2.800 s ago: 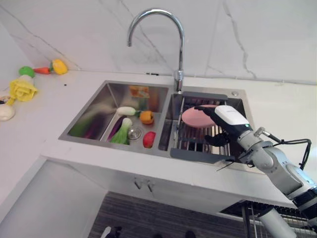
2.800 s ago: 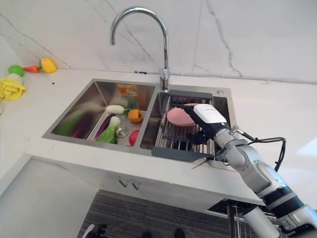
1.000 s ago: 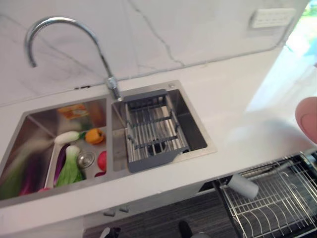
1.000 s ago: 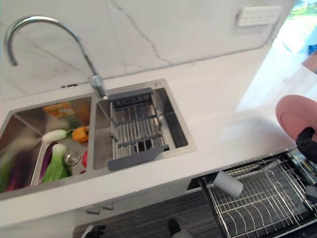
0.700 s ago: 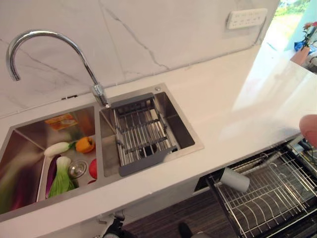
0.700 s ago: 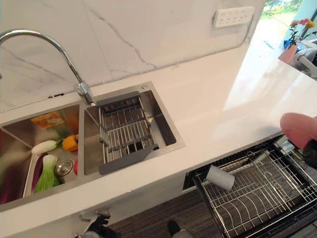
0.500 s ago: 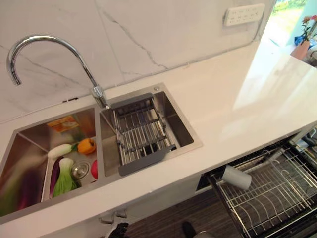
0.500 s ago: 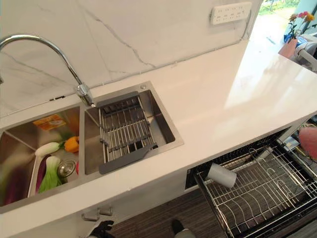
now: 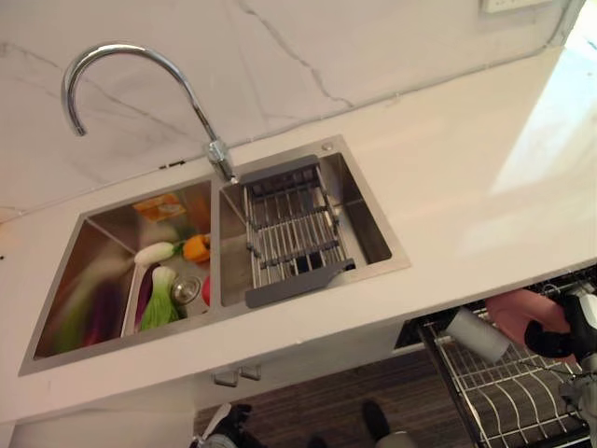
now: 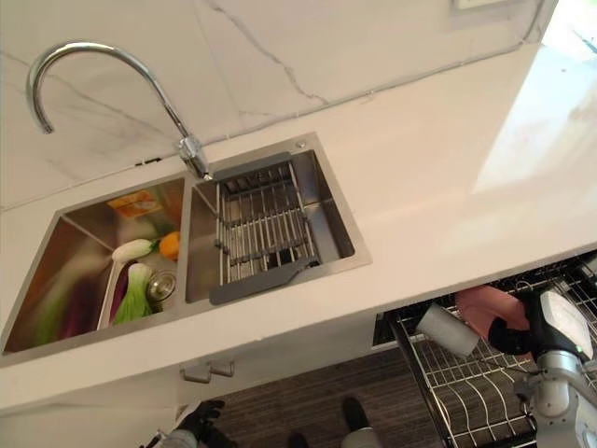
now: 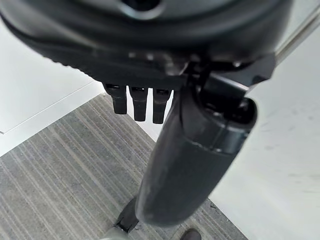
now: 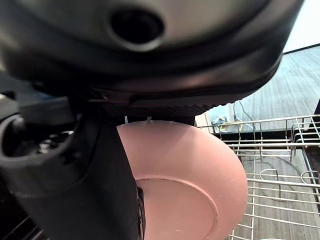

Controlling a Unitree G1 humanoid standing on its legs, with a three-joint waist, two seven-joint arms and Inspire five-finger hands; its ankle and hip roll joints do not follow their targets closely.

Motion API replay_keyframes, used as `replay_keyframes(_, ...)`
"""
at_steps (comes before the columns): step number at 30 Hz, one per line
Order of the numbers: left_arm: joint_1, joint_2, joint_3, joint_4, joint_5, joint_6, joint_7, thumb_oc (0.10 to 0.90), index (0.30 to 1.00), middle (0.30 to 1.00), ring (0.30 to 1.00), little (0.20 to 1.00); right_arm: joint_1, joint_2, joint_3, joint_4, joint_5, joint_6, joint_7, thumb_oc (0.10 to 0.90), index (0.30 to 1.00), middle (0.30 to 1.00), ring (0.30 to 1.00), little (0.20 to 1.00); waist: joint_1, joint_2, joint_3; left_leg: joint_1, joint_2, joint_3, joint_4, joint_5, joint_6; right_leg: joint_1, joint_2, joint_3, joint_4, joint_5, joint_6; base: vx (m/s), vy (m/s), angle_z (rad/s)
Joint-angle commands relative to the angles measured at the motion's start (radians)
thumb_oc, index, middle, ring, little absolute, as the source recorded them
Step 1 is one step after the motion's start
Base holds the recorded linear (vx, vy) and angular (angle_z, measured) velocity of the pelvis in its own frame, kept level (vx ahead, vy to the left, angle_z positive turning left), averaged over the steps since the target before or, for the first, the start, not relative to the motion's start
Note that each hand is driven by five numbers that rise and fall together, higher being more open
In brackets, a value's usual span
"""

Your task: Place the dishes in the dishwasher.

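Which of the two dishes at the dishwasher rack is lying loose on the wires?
The white cup, on its side on the rack. The pink plate beside it is gripped in the right hand.

Right arm low at the view's right edge, forearm angled up from below. Right hand (image 10: 522,338) dark, white-backed, thumb and fingers pinched on the rim of a pink plate (image 12: 200,180); thumb lies across the plate's face in the wrist view. Left hand (image 11: 140,102) hangs down, fingers relaxed and straight, holding nothing.
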Motion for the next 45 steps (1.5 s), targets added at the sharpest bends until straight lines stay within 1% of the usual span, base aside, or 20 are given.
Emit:
replay_keyframes(1,-0.086,0.084,-0.02,0.062,0.005,-0.002,0.032,0.8,0.9,0.9,0.9,0.9,-0.079,-0.062,-0.136,-0.067,-0.009,-0.035,-0.084,0.8,0.9,0.9,0.9,0.9,0.009,-0.082,-0.042,0.018,-0.002,-0.022,0.011,0.009,-0.068,0.041,-0.06,-0.019,0.037,-0.106,0.105,-0.04,-0.031,0.06)
replay_keyframes(5,-0.084,0.081,-0.016,0.074,0.004,-0.002,0.031,0.8,0.9,0.9,0.9,0.9,-0.078,-0.075,-0.166,-0.06,0.002,-0.032,-0.092,0.8,0.9,0.9,0.9,0.9,0.011,-0.086,-0.044,0.016,-0.001,-0.025,0.011,0.01,-0.069,0.039,-0.061,-0.022,0.037,-0.106,0.104,0.0,-0.003,0.01)
replay_keyframes(9,-0.083,0.068,-0.009,0.121,0.005,0.001,0.03,0.8,0.9,0.9,0.9,0.9,-0.049,-0.112,-0.287,-0.062,0.001,-0.012,-0.136,0.8,0.9,0.9,0.9,0.9,0.002,-0.097,-0.05,0.022,0.004,-0.019,0.011,0.006,-0.07,0.04,-0.055,-0.021,0.035,-0.104,0.103,0.01,-0.001,-0.02)
replay_keyframes(15,-0.081,0.067,0.001,0.135,-0.004,0.002,0.036,0.8,0.9,0.9,0.9,0.9,0.001,-0.126,-0.396,-0.052,0.033,-0.009,-0.184,0.8,0.9,0.9,0.9,0.9,-0.009,-0.106,-0.052,0.031,0.009,-0.005,0.011,-0.011,-0.069,0.042,-0.045,-0.004,0.031,-0.11,0.107,0.02,0.006,-0.06)
replay_keyframes(21,-0.081,0.078,-0.001,0.132,-0.018,0.005,0.029,0.8,0.9,0.9,0.9,0.9,0.109,-0.179,-0.516,0.109,0.072,0.046,-0.196,0.8,0.9,0.9,0.9,0.9,-0.022,-0.115,-0.053,0.033,0.012,0.007,0.011,-0.014,-0.069,0.036,-0.04,0.007,0.031,-0.108,0.109,0.01,0.009,-0.09)
replay_keyframes(23,-0.082,0.086,-0.015,0.124,-0.023,0.009,0.012,0.8,0.9,0.9,0.9,0.9,0.136,-0.197,-0.562,0.234,0.119,0.087,-0.178,0.8,0.9,0.9,0.9,0.9,-0.027,-0.115,-0.053,0.036,0.009,0.008,0.011,-0.019,-0.065,0.034,-0.041,0.018,0.032,-0.106,0.113,0.0,0.018,-0.01)
replay_keyframes(25,-0.089,0.09,-0.031,0.131,-0.029,0.01,0.0,0.8,0.9,0.9,0.9,0.9,0.135,-0.223,-0.551,0.389,0.175,0.095,-0.157,0.8,0.9,0.9,0.9,0.9,-0.022,-0.116,-0.054,0.03,0.008,0.006,0.011,-0.005,-0.066,0.025,-0.042,0.02,0.037,-0.094,0.112,-0.03,0.012,-0.1)
replay_keyframes(27,-0.107,0.095,-0.065,0.152,-0.031,0.012,-0.023,0.8,0.9,0.9,0.9,0.9,0.092,-0.304,-0.473,0.677,0.203,0.087,-0.084,0.8,0.9,0.9,0.9,0.9,-0.007,-0.112,-0.058,0.028,0.005,-0.004,0.011,-0.002,-0.066,0.024,-0.044,0.015,0.037,-0.093,0.112,-0.02,0.009,-0.08)
replay_keyframes(29,-0.107,0.095,-0.061,0.154,-0.031,0.012,-0.024,0.8,0.9,0.9,0.9,0.9,0.078,-0.316,-0.458,0.698,0.208,0.077,-0.087,0.8,0.9,0.9,0.9,0.9,-0.011,-0.11,-0.06,0.033,0.004,-0.005,0.011,-0.016,-0.065,0.031,-0.045,0.015,0.033,-0.103,0.114,0.02,0.01,0.0)
replay_keyframes(31,-0.114,0.1,-0.104,0.171,-0.031,0.014,-0.045,0.8,0.9,0.9,0.9,0.9,-0.005,-0.374,-0.309,0.993,0.196,0.058,0.022,0.8,0.9,0.9,0.9,0.9,0.011,-0.106,-0.064,0.028,0.002,-0.017,0.011,-0.009,-0.066,0.03,-0.046,0.012,0.033,-0.101,0.114,-0.02,-0.002,-0.01)
replay_keyframes(32,-0.113,0.101,-0.106,0.178,-0.035,0.014,-0.047,0.8,0.9,0.9,0.9,0.9,-0.048,-0.373,-0.234,1.077,0.196,0.039,0.053,0.8,0.9,0.9,0.9,0.9,0.014,-0.105,-0.062,0.028,0.0,-0.021,0.011,-0.009,-0.065,0.032,-0.048,0.01,0.033,-0.101,0.115,-0.02,-0.006,-0.2)
replay_keyframes(33,-0.112,0.103,-0.103,0.179,-0.036,0.013,-0.047,0.8,0.9,0.9,0.9,0.9,-0.062,-0.376,-0.22,1.089,0.198,0.033,0.052,0.8,0.9,0.9,0.9,0.9,0.011,-0.107,-0.063,0.028,0.0,-0.02,0.011,-0.009,-0.065,0.032,-0.049,0.01,0.033,-0.101,0.115,-0.02,-0.007,-0.24)
replay_keyframes(34,-0.113,0.106,-0.11,0.196,-0.038,0.015,-0.05,0.8,0.9,0.9,0.9,0.9,-0.138,-0.364,-0.121,1.181,0.216,0.012,0.091,0.494,0.441,0.441,0.441,0.441,0.021,-0.107,-0.063,0.025,-0.003,-0.026,0.011,-0.005,-0.066,0.032,-0.052,0.006,0.033,-0.1,0.116,-0.02,-0.013,-0.1)
replay_keyframes(35,-0.115,0.108,-0.111,0.202,-0.041,0.015,-0.05,0.8,0.9,0.9,0.9,0.9,-0.167,-0.35,-0.09,1.2,0.235,0.003,0.1,0.4,0.3,0.3,0.3,0.3,0.026,-0.105,-0.062,0.023,-0.004,-0.029,0.011,-0.004,-0.067,0.033,-0.053,0.002,0.032,-0.101,0.116,-0.02,-0.013,0.06)
replay_keyframes(36,-0.115,0.108,-0.111,0.202,-0.041,0.015,-0.05,0.8,0.9,0.9,0.9,0.9,-0.167,-0.35,-0.09,1.2,0.235,0.003,0.1,0.4,0.3,0.3,0.3,0.3,0.026,-0.105,-0.062,0.023,-0.004,-0.029,0.011,-0.004,-0.067,0.033,-0.053,0.002,0.032,-0.101,0.116,-0.02,-0.016,0.03)
replay_keyframes(38,-0.118,0.105,-0.113,0.223,-0.049,0.006,-0.045,0.8,0.9,0.9,0.9,0.9,-0.287,-0.284,0.046,1.212,0.276,-0.024,0.088,0.4,0.3,0.3,0.3,0.3,0.042,-0.105,-0.059,0.015,-0.004,-0.042,0.011,0.003,-0.067,0.035,-0.06,-0.013,0.03,-0.102,0.115,-0.04,-0.035,-0.02)
replay_keyframes(39,-0.118,0.105,-0.113,0.223,-0.049,0.006,-0.045,0.8,0.9,0.9,0.9,0.9,-0.288,-0.284,0.047,1.212,0.276,-0.024,0.088,0.4,0.3,0.3,0.3,0.3,0.041,-0.105,-0.059,0.015,-0.004,-0.042,0.011,0.003,-0.067,0.035,-0.06,-0.013,0.03,-0.102,0.115,-0.04,-0.045,0.06)
replay_keyframes(41,-0.122,0.1,-0.108,0.231,-0.058,-0.004,-0.031,0.8,0.9,0.9,0.9,0.9,-0.335,-0.224,0.117,1.131,0.287,-0.046,0.044,0.4,0.3,0.3,0.3,0.3,0.053,-0.102,-0.057,0.011,-0.005,-0.051,0.011,0.006,-0.067,0.038,-0.063,-0.022,0.03,-0.105,0.113,-0.02,-0.029,0.18)
replay_keyframes(44,-0.123,0.1,-0.101,0.229,-0.061,-0.007,-0.027,0.8,0.9,0.9,0.9,0.9,-0.344,-0.207,0.131,1.086,0.293,-0.052,0.028,0.4,0.3,0.3,0.3,0.3,0.054,-0.103,-0.056,0.01,-0.005,-0.053,0.011,0.006,-0.066,0.039,-0.064,-0.023,0.03,-0.106,0.112,-0.02,-0.014,0.1)
replay_keyframes(45,-0.124,0.099,-0.092,0.218,-0.066,-0.015,-0.015,0.8,0.9,0.9,0.9,0.9,-0.351,-0.166,0.131,1.007,0.326,-0.068,-0.018,0.4,0.3,0.3,0.3,0.3,0.058,-0.102,-0.053,0.003,-0.003,-0.053,0.011,0.02,-0.067,0.034,-0.063,-0.024,0.032,-0.097,0.109,-0.05,-0.04,-0.07)
